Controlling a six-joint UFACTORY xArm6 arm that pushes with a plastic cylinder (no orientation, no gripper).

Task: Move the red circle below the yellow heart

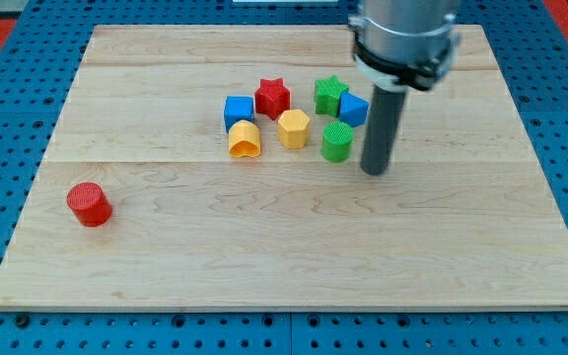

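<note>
Beside green circle — my tip, red circle far left

Circle far left of heart

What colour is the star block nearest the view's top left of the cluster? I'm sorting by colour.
Red: the red star, clear in the camera view.

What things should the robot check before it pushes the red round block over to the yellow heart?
1. Red circle in sight, near the view's left: ok.
2. Yellow heart in sight, in the cluster: ok.
3. Board below the heart free for the circle: ok.
4. My tip next to the red circle: not ok; it sits right of the green cylinder.
5. Path from circle to spot free of blocks: ok.
</note>
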